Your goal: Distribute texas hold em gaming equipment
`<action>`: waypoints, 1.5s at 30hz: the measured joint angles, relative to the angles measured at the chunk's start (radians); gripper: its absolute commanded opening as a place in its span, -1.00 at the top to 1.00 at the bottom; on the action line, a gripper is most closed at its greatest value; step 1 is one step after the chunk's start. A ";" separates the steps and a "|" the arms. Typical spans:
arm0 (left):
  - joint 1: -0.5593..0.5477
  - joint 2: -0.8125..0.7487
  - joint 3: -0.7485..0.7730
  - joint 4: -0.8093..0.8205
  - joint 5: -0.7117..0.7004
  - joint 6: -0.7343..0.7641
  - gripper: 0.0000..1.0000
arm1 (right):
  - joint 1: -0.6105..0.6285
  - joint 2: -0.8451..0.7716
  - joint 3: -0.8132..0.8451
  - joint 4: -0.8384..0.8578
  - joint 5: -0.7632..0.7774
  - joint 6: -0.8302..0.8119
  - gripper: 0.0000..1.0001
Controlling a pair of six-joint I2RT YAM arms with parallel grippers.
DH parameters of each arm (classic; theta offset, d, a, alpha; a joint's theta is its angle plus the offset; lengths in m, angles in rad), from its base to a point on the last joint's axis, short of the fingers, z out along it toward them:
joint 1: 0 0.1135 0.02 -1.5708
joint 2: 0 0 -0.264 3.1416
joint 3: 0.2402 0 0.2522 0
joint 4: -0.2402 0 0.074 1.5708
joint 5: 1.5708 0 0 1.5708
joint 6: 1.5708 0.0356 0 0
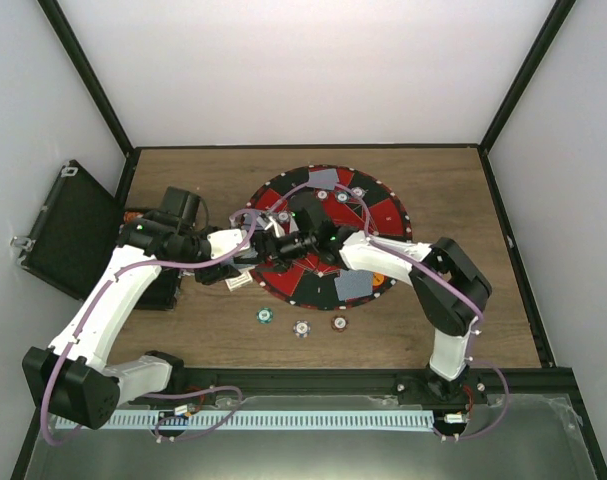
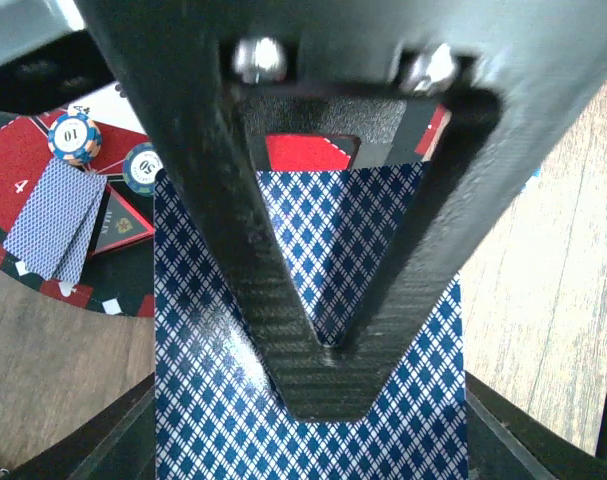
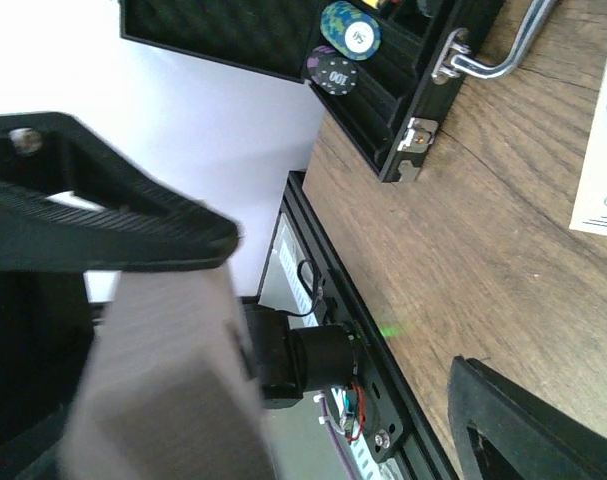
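My left gripper (image 2: pixel 323 395) is shut on playing cards (image 2: pixel 213 400) with blue diamond backs, held near the round mat (image 1: pixel 385 215). In the top view it (image 1: pixel 281 246) meets my right gripper (image 1: pixel 318 240) by the mat's left edge. The right gripper (image 3: pixel 343 310) has its jaws wide apart; a blurred grey card (image 3: pixel 163 380) lies against its upper finger (image 3: pixel 133 225), and I cannot tell if it is gripped. Dealt cards (image 2: pixel 53 220) and several chips (image 2: pixel 74 138) lie on the mat. Three poker chips (image 1: pixel 301 327) sit on the wood in front of the mat.
The black case (image 1: pixel 68 230) stands open at the left wall, with chips (image 3: pixel 350 30) in its tray and metal latches (image 3: pixel 415 135). A white leaflet (image 1: pixel 238 283) lies beside the mat's left edge. More card pairs (image 1: pixel 353 287) rest on the mat's rim.
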 measured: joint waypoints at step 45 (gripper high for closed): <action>0.000 0.009 0.001 -0.006 -0.020 0.001 0.91 | -0.098 -0.078 -0.075 0.037 -0.073 0.038 0.83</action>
